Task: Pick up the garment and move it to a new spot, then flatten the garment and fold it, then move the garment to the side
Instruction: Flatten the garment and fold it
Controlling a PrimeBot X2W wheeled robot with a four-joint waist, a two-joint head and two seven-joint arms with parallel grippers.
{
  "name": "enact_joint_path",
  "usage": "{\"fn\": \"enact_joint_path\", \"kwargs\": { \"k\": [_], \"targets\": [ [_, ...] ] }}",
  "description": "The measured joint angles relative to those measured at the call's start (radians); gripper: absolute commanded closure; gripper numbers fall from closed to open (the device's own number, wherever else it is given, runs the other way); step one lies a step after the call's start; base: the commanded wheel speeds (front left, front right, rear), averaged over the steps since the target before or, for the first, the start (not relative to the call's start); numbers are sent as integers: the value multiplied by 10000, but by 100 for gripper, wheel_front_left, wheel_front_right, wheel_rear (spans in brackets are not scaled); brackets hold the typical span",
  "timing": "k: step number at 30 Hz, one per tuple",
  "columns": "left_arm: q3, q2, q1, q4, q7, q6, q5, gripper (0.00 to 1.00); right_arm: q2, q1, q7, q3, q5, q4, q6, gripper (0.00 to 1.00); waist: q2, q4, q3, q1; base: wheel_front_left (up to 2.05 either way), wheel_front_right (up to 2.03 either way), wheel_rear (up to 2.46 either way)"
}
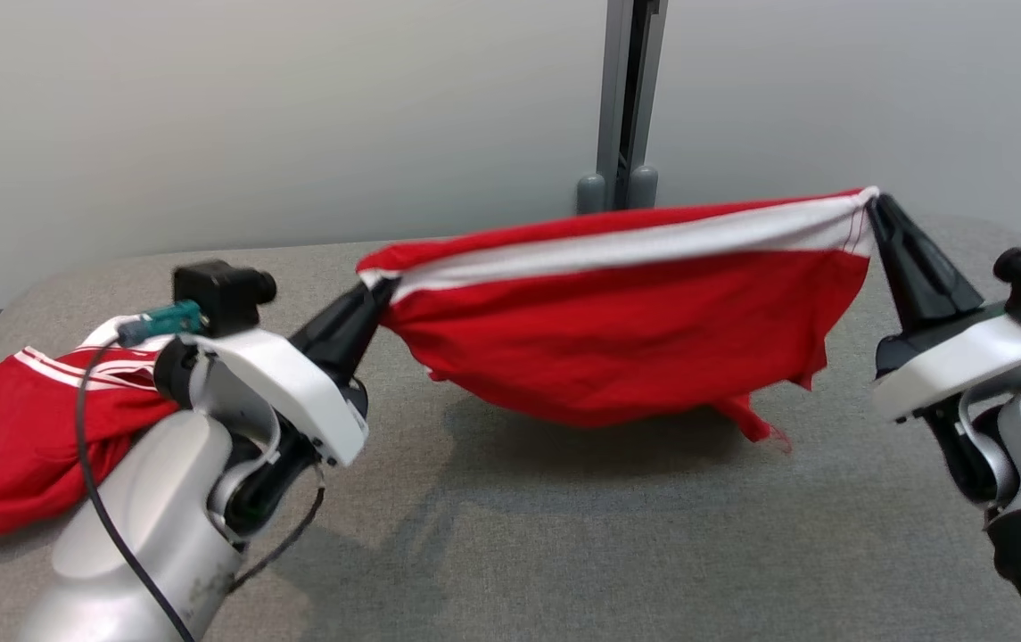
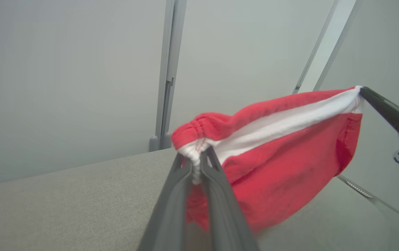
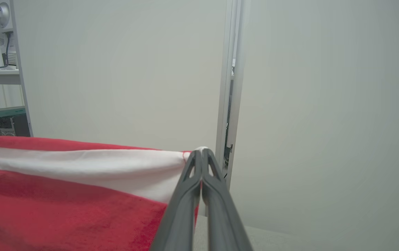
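Garment: red cloth with a white band along its upper edge is held in the air above the grey table, strung between the two grippers. The body sags in a shallow pouch below the taut edge, and a shadow is cast beneath it. Whether the lowest tail brushes the table cannot be told.
Left gripper: the jaws are pressed together on a bunched corner of the white band, which is seen gathered between them in the left wrist view.
Right gripper: the jaws are pinched tight on the opposite end of the band, with only a thin sliver of cloth between them.
Reason for the hold: the upper edge is drawn apart at two ends, so the cloth is opened out by its own weight and can be laid down spread rather than crumpled.
Step judged: the carry to a new spot is taken to be in hand; flattening and folding are not yet done.
Next move judged: an even lowering of both ends would be called for, so that the hanging body lands first and is drawn flat.
Risk: the left hold is on a small gather and could slip if the edge is pulled harder.
Surroundings: a second red cloth with white stripes lies heaped at the table's left end, behind the left arm. Pale wall panels and a grey post stand behind the table.
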Motion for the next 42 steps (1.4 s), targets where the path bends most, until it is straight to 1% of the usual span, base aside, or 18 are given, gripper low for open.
{"fn": "enact_joint_path", "kwargs": {
  "k": [3, 6, 10, 13, 15, 17, 19, 20, 22, 24, 26, 28, 31, 32, 34, 37, 39, 42],
  "targets": [
    [414, 161, -493, -443, 673, 0, -995, 100, 4, -382, 0, -431, -343, -142, 0, 100, 0, -83, -122, 0, 0, 0, 0],
    [784, 90, -707, -704, 1312, 38, -1839, 100, 50, -606, 0, -717, -525, -316, 0, 100, 0, -162, -212, 0, 0, 0, 0],
    [959, 27, -786, -1058, 1954, 261, -2439, 100, 144, -659, 0, -777, -516, -502, 0, 100, 0, -246, -249, 0, 0, 0, 0],
    [917, 10, -844, -1269, 2286, 410, -2583, 100, 88, -684, 0, -648, -516, -477, 0, 100, 0, -287, -164, 0, 0, 0, 0],
    [844, 67, -1193, -1304, 2556, 527, -2508, 100, -38, -990, 2, -378, -506, -240, 0, 100, 0, -325, 28, 0, 0, 0, 0],
    [890, 67, -1641, -1151, 2673, 633, -2466, 100, -102, -1451, 0, -130, -410, -8, 0, 100, 0, -359, 221, 0, 0, 0, 0],
    [890, 155, -2330, -953, 2754, 748, -2155, 100, -228, -2127, 2, 190, -385, 295, 0, 100, 0, -402, 491, 0, 0, 0, 0],
    [836, 219, -2788, -840, 2752, 723, -1908, 100, -345, -2591, 0, 397, -474, 451, 0, 100, 0, -423, 672, 0, 0, 0, 0],
    [662, 332, -3835, -556, 2556, 675, -1172, 100, -510, -3683, 0, 652, -725, 811, 0, 100, 0, -469, 1097, 0, 0, 0, 0],
    [439, 384, -4792, -82, 2374, 581, -479, 100, -422, -4779, 0, 794, -729, 1141, 0, 100, 0, -523, 1573, 0, 0, 0, 0],
    [303, 303, -5632, 389, 2163, 466, -75, 100, -278, -5836, 0, 959, -897, 1438, 0, 100, 0, -590, 2069, 0, 0, 0, 0],
    [274, 192, -6586, 947, 1682, 422, 422, 100, -77, -6863, 0, 817, -974, 1724, 0, 100, 0, -674, 2585, 0, 0, 0, 0],
    [305, -102, -8083, 1756, 500, 451, 1172, 100, 111, -8126, 0, 293, -1365, 1960, 0, 100, 0, -802, 3350, 0, 0, 0, 0],
    [305, -102, -8083, 1756, 500, 451, 1172, 100, 111, -8126, 0, 293, -1365, 1960, 0, 100, 0, -802, 3350, 0, 0, 0, 0],
    [337, -397, -8830, 2341, -380, 579, 1567, 100, 259, -8621, 0, -211, -1816, 1948, 0, 100, 0, -884, 3834, 0, 0, 0, 0],
    [234, -811, -9412, 3241, -1524, 606, 2013, 100, 587, -8777, 0, -926, -2477, 1839, 0, 100, 0, -989, 4470, 0, 0, 0, 0],
    [146, -1068, -9587, 3843, -1962, 550, 2144, 100, 838, -8720, 0, -1294, -2752, 1791, 0, 100, 0, -1048, 4823, 0, 0, 0, 0],
    [50, -1407, -9595, 4629, -2263, 395, 2180, 100, 1183, -8287, 0, -1271, -2918, 1873, 0, 100, 0, -1114, 5233, 0, 0, 0, 0]
  ]
}}
